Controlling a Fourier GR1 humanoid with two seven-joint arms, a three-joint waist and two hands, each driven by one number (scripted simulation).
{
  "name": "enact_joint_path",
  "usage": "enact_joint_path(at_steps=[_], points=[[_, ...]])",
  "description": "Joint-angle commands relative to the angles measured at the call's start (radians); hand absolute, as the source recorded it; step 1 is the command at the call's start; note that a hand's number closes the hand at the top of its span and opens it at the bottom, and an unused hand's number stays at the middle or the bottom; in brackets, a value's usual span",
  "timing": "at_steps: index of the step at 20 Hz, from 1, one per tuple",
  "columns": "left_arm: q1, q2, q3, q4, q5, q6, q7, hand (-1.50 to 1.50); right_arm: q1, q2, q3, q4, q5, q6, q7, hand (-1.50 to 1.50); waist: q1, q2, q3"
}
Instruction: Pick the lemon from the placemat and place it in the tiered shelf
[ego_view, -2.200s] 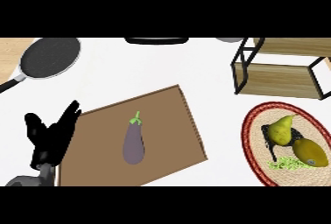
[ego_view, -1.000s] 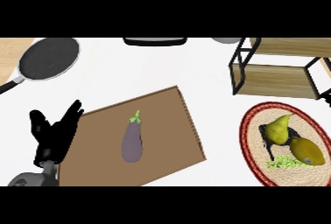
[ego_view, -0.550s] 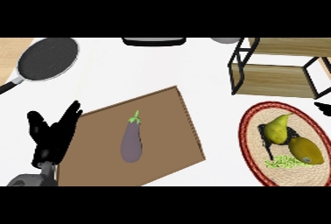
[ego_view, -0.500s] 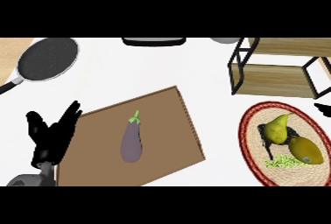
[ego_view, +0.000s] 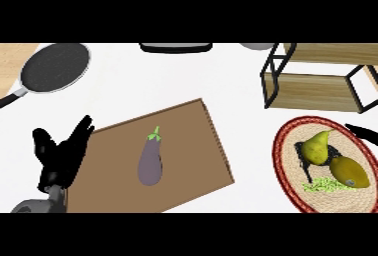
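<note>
The lemon (ego_view: 349, 171), a yellow oval, lies on the round woven placemat (ego_view: 289, 172) with a red rim at the right. A pear (ego_view: 319, 147) stands just left of it, above a small green heap (ego_view: 323, 186). The tiered shelf (ego_view: 325, 75), black frame with wooden boards, stands behind the placemat at the upper right. Only a straight black finger of my right hand (ego_view: 363, 131) pokes in from the right edge, above the lemon and apart from it. My left hand (ego_view: 63, 155) rests open at the lower left, fingers up, holding nothing.
A brown cutting board (ego_view: 192, 145) with a purple eggplant (ego_view: 150, 161) fills the middle. A black frying pan (ego_view: 53, 67) sits at the upper left. A black object (ego_view: 176, 47) and a grey bowl (ego_view: 255, 46) lie along the far edge.
My right hand has come into view from the right edge and crept left over the placemat's upper rim. The left hand and all objects have stayed put.
</note>
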Motion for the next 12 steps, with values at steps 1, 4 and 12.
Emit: enact_joint_path(at_steps=[1, 4, 12], points=[[0.037, 0.041, 0.050, 0.017, 0.039, -0.064, 0.036, 0.00, 0.007, 0.041, -0.020, 0.012, 0.037, -0.039, -0.001, -1.50, 0.001, 0.010, -0.009], [-0.026, -0.005, 0.022, 0.036, -0.009, -0.016, 0.066, 0.00, -0.006, 0.110, 0.007, -0.019, 0.085, -0.076, 0.070, -1.50, -0.002, 0.009, -0.010], [0.065, -0.012, 0.032, -0.005, -0.017, -0.057, 0.039, 0.00, -0.050, 0.100, -0.052, 0.079, 0.103, -0.040, -0.047, -1.50, 0.001, 0.009, -0.009]])
